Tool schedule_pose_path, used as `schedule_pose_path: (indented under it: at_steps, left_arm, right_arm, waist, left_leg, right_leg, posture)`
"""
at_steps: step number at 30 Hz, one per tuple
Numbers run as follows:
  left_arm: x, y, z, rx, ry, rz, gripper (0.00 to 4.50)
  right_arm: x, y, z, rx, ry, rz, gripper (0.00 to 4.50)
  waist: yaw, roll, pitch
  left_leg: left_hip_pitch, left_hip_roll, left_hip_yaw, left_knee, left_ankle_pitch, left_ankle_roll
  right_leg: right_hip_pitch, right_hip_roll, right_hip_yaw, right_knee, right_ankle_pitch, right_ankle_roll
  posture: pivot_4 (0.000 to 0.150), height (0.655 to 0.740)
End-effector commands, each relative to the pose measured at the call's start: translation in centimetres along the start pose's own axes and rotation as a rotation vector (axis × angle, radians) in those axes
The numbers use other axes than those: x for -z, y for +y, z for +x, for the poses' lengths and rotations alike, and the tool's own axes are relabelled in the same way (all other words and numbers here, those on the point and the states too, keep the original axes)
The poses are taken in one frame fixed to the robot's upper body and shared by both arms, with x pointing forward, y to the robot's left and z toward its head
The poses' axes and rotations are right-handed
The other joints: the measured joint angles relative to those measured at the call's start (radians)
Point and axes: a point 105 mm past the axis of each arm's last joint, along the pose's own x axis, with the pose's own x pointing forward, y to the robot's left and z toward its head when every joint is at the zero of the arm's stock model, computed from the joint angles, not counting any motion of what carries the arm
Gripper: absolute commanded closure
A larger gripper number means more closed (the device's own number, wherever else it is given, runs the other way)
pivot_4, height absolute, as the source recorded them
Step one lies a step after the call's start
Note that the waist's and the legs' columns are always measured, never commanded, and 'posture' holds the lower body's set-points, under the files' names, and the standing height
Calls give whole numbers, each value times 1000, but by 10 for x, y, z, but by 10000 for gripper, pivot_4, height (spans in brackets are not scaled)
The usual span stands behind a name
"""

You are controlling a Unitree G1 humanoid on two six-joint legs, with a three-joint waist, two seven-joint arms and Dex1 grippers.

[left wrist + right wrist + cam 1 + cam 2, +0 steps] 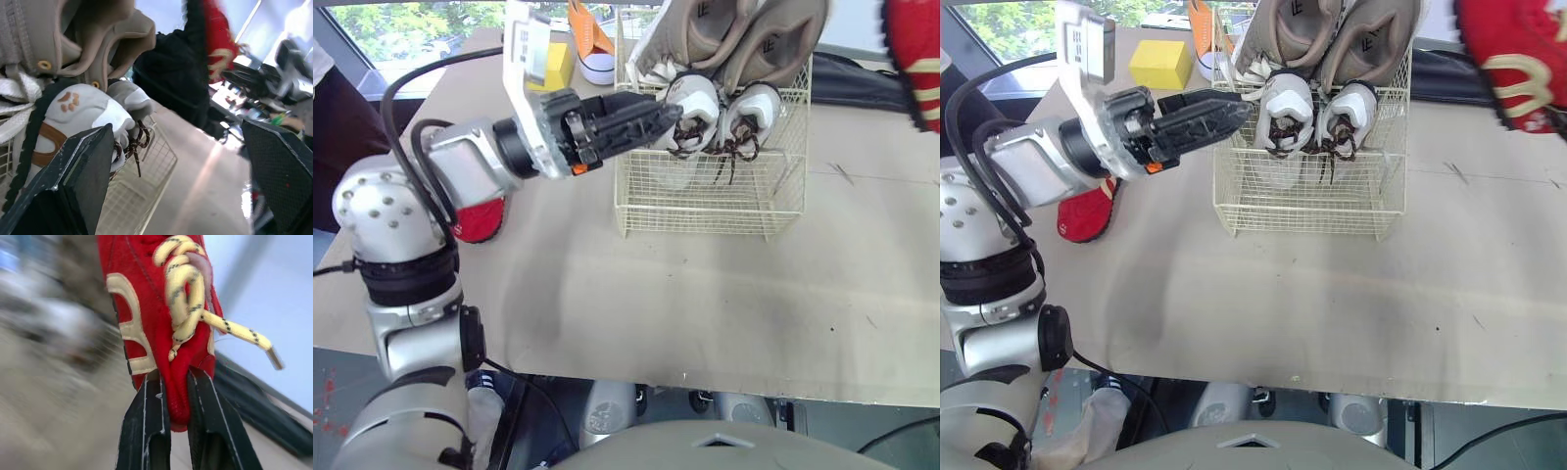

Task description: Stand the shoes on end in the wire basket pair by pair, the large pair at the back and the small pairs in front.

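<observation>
The left end effector (1242,108) reaches in level from the left with its two black fingers (73,186) apart, and its tips are at the upper left edge of the wire basket (705,206), right by the left shoe of the small white pair (697,106); whether they touch that shoe cannot be told. The white pair, with brown laces hanging down, stands on end side by side along the front of the basket. Directly behind it the large tan pair (744,29) stands on end as well, rising well above the rim. The right end effector (173,382) is clamped on a red shoe (146,308) with yellow laces, gripping its edge between both fingers (146,431). That shoe hangs in the air, up and to the right of the basket. The basket stands on the table (705,313), towards its far side. Beside the left arm, a second red shoe (1087,211) lies on the table, well left of the basket. Farther back, a yellow block (1160,64) sits near an orange and white shoe (592,44), just left of the basket's back part.
</observation>
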Motion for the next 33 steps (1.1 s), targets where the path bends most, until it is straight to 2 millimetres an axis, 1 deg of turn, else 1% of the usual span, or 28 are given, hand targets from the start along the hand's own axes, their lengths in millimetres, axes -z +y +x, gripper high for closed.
schedule_pose_path:
  at_steps: [1, 3, 4, 6, 7, 10, 12, 14, 18, 20, 22, 24, 25, 26, 28, 30, 32, 33]
  left_arm:
    - [-30, -3, -15, 17, -20, -6, 0]
    - [-37, -3, -17, 18, 13, -17, 0]
    - [-39, -2, -18, 14, 34, -16, 0]
    - [-39, -2, -17, 10, 110, -20, 0]
    - [-36, -3, -16, 10, 147, -17, 0]
    - [-22, -5, -8, 8, 270, 12, 0]
    - [-13, -7, -2, 28, 335, -5, 0]
    - [0, -5, 1, 19, 416, 1, 0]
    - [10, -11, -2, 66, 481, -30, 0]
    - [16, -15, -6, 80, 522, -37, 0]
    - [23, -14, -10, 69, 554, -39, 0]
    - [32, -13, -13, 57, 585, -39, 5214]
    - [34, -15, -14, 63, 596, -42, 6700]
    - [36, -16, -15, 68, 603, -45, 10689]
    - [35, -17, -16, 61, 598, -38, 21974]
    - [32, -16, -19, 47, 581, -30, 26119]
    - [32, -15, -21, 28, 556, -18, 35647]
    - [31, -15, -22, 27, 529, -13, 37784]
  right_arm:
    - [-6, 39, 23, -229, 69, -171, 44600]
    - [-1, 49, 33, -301, 102, -256, 44600]
    - [1, 52, 42, -326, 99, -309, 44600]
    - [1, 60, 59, -376, 74, -443, 44600]
    - [-1, 61, 67, -379, 45, -477, 44600]
    - [-7, 69, 84, -435, -11, -595, 44600]
    - [-12, 75, 95, -479, -52, -682, 44600]
    - [-20, 77, 107, -476, -107, -750, 44600]
    - [-22, 76, 121, -487, -144, -859, 44600]
    - [-23, 76, 127, -479, -166, -884, 44600]
    - [-25, 76, 131, -470, -186, -894, 44600]
    - [-29, 76, 133, -454, -221, -895, 45000]
    - [-30, 75, 134, -444, -237, -890, 45000]
    - [-31, 75, 135, -438, -247, -887, 45000]
    - [-31, 75, 136, -438, -258, -862, 45000]
    - [-30, 75, 139, -450, -264, -815, 45000]
    - [-29, 75, 141, -456, -274, -773, 45000]
    - [-28, 74, 142, -456, -273, -762, 45000]
  waist:
    - [1, -1, 0]
    - [2, -5, 2]
    - [4, -5, 2]
    - [2, -6, 3]
    - [3, -7, 4]
    - [5, -7, 4]
    - [4, -8, 4]
    - [2, -8, 5]
    - [-1, -8, 6]
    - [-3, -8, 6]
    - [-1, -7, 6]
    - [-1, -7, 6]
    - [-1, -7, 6]
    - [0, -7, 6]
    - [1, -8, 6]
    - [0, -7, 7]
    - [-1, -7, 7]
    - [-1, -7, 7]
  left_leg:
    - [0, 0, 0, 0, 0, 0]
    - [0, 0, 0, 0, 0, 0]
    - [0, -1, 0, 1, 0, 0]
    - [-1, -2, 1, 2, 0, 0]
    - [-1, -2, 2, 2, 0, 0]
    - [-1, -2, 1, 2, 0, 0]
    - [-1, -2, 0, 1, 0, 0]
    - [-2, -2, 0, 2, 0, 0]
    - [-2, -2, 1, 1, 0, 0]
    - [-2, -2, 1, 2, 0, 0]
    - [-2, -2, 1, 2, 0, 0]
    - [-2, -2, 1, 2, 0, 0]
    - [-2, -2, 1, 2, 0, 0]
    - [-2, -2, 1, 2, 0, 0]
    - [-2, -2, 1, 2, 0, 0]
    - [-2, -2, 1, 2, 0, 0]
    - [-1, -2, 1, 2, 0, 0]
    - [-1, -1, 0, 2, 0, 0]
  right_leg:
    - [0, 0, 0, 0, 0, 0]
    - [0, 0, 0, 0, 0, 0]
    - [0, 0, 0, -1, -1, 2]
    - [0, -2, 0, -1, -2, 3]
    - [-1, -1, -1, -1, -2, 4]
    - [-1, -1, -2, -1, -2, 4]
    - [-1, -1, -2, -1, -1, 1]
    - [-1, 0, -3, 0, -1, 1]
    - [-2, 0, -3, -1, -1, 1]
    - [-2, 0, -3, 0, -1, 1]
    - [-2, 0, -3, -1, -1, 1]
    - [-1, -1, -3, 0, -1, 1]
    - [-1, -1, -3, 0, -1, 1]
    - [-1, -1, -3, 0, 0, 1]
    - [-1, -1, -3, 0, 0, 1]
    - [-1, -1, -3, 0, 0, 1]
    - [-1, -1, -3, 1, 0, 1]
    - [-1, -1, -3, 1, 0, 1]
  posture:
    - [1500, 7400]
    - [1500, 7400]
    - [1500, 7400]
    - [1500, 7400]
    - [1500, 7400]
    - [1500, 7400]
    - [1500, 7400]
    - [1500, 7400]
    - [1500, 7400]
    - [1500, 7400]
    - [1500, 7400]
    - [1500, 7400]
    - [1500, 7400]
    - [1500, 7400]
    - [1500, 7400]
    - [1500, 7400]
    - [1500, 7400]
    - [1500, 7400]
